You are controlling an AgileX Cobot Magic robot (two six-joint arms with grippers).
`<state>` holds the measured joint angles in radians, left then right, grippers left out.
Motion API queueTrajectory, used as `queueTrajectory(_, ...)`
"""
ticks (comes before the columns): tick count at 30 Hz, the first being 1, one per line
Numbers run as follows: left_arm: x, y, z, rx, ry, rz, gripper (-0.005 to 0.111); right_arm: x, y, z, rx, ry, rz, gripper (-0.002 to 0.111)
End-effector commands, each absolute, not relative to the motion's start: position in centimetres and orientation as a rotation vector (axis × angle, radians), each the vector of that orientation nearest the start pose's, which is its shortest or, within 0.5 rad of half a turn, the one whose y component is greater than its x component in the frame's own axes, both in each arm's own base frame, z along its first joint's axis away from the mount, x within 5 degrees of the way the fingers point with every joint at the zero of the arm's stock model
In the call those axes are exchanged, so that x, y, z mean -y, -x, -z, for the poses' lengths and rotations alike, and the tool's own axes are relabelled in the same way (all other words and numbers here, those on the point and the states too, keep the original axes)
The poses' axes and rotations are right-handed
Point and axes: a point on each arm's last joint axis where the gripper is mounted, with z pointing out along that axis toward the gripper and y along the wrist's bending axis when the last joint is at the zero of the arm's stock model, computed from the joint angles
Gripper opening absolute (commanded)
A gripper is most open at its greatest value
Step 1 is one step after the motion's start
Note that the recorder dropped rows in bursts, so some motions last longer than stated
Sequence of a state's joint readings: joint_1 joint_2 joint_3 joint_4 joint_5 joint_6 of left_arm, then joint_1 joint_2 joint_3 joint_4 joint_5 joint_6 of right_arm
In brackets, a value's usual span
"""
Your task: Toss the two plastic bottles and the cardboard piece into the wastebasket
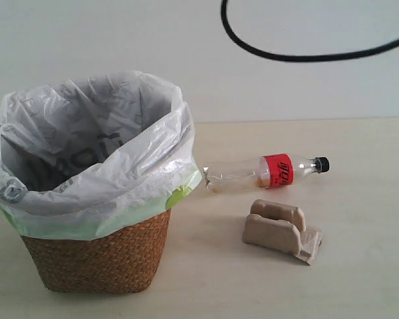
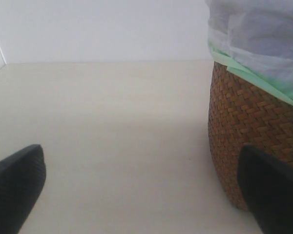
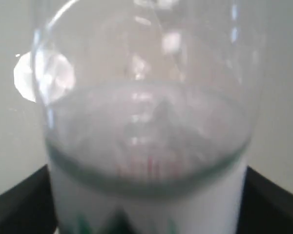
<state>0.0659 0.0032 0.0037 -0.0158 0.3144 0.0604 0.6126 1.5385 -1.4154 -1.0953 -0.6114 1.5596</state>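
**Right gripper holds the larger bottle, wastebasket drop to come**

Right gripper's dark fingers press on both sides of the larger bottle, whose clear wall and green-and-white label fill the right wrist view. The exterior view shows neither, so I cannot place them relative to the wastebasket.

The left gripper is spread wide with nothing in it, low beside the wastebasket's woven wall.

The step in hand looks like carrying the first bottle. Next, it must be brought over the wastebasket's bag-lined mouth and let go there.

The red-label bottle lies on its side just beside the wastebasket, base toward the bag's overhang and cap pointing away. The cardboard piece sits near that bottle, further from the wastebasket. Both are yet to be picked up.

The table is pale, smooth and matte. Behind the wastebasket is a plain light wall, and a black cable loops above.
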Motion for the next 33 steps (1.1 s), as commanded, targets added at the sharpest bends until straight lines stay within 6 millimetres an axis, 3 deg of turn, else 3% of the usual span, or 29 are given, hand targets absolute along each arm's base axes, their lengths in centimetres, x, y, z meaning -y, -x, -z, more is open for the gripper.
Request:
queueTrajectory(1,-0.3,-5.4,-18.5,-1.791,0.018,-0.063,0.108,-25.0,-27.7,-43.0,-1.536,0.432,-1.254,0.068)
queueTrajectory(3,-0.3,-5.4,-18.5,-1.791,0.018,-0.063,0.108,-25.0,-27.9,-42.4,-1.581,0.464,-1.179,0.062)
queueTrajectory(8,-0.3,-5.4,-18.5,-1.791,0.018,-0.063,0.108,-24.5,-28.5,-41.8,-1.647,0.438,-1.052,0.068)
queueTrajectory(11,-0.3,-5.4,-18.5,-1.791,0.018,-0.063,0.108,-23.2,-29.7,-41.1,-1.689,0.391,-0.949,0.067)
queueTrajectory(19,-0.3,-5.4,-18.5,-1.791,0.018,-0.063,0.108,-16.0,-33.3,-35.1,-1.884,0.208,-0.811,0.067)
queueTrajectory(26,-0.3,-5.4,-18.5,-1.791,0.018,-0.063,0.108,-9.6,-33.8,-30.9,-2.039,0.210,-0.841,0.067)
queueTrajectory(33,-0.3,-5.4,-18.5,-1.791,0.018,-0.063,0.108,-9.3,-32.4,-28.5,-2.054,0.451,-0.827,0.067)
